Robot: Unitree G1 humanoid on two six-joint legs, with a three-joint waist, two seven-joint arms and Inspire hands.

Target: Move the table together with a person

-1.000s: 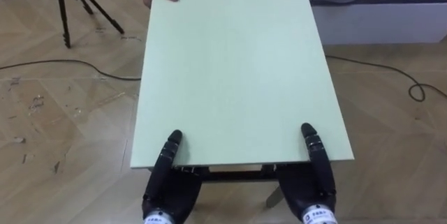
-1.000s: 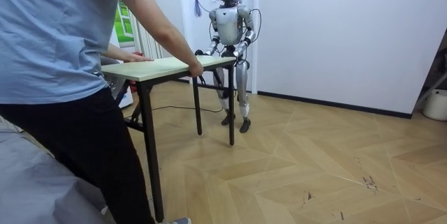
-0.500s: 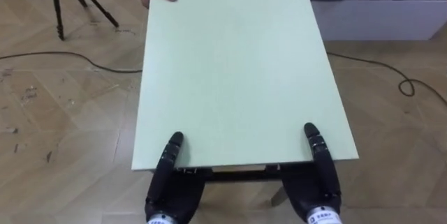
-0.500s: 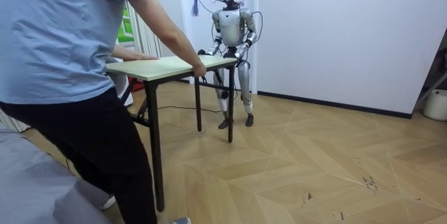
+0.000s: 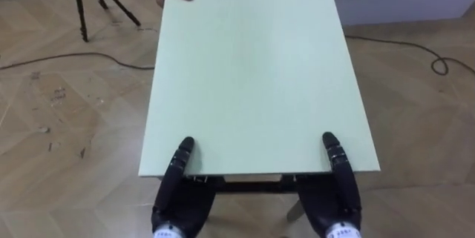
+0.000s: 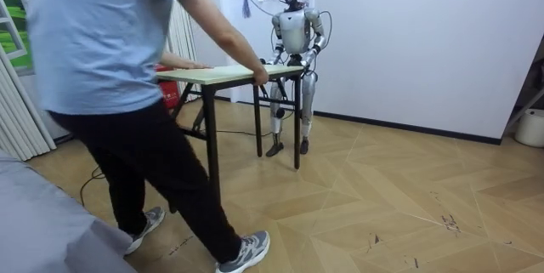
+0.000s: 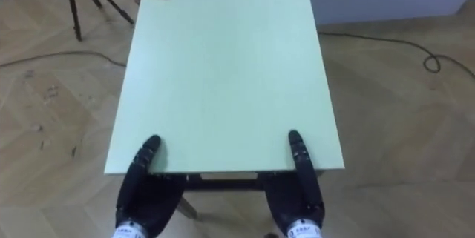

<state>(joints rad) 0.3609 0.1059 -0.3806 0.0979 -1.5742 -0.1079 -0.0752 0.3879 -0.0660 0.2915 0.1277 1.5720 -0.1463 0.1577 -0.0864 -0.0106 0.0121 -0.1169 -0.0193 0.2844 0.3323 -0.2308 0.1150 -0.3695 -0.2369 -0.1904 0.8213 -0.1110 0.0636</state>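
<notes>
Moved: table (image 6: pixel 228 72) and person (image 6: pixel 102 43), toward room view's right. Table: smooth pale-green rectangular top, dark legs. Left hand (image 5: pixel 178 202), right hand (image 5: pixel 338 202) at its near edge, grasp indeterminable.

Your robot has a silver-grey torso, and its arms and legs are silver-grey with dark joints. Its head is dark and carries a small rig with a yellow-green patch on top. Thin dark straps rise from its shoulders and out of the room view. In the eye views you see that its left hand (image 5: pixel 182 199) and right hand (image 5: pixel 332 202) are glossy black, each with a small white tag bearing dark print at the wrist. The person (image 6: pixel 110 69) wears a light blue T-shirt (image 6: pixel 93 35) with sleeves ending above the elbow, black trousers (image 6: pixel 144 154), and grey trainers (image 6: pixel 244 251) with white soles.
</notes>
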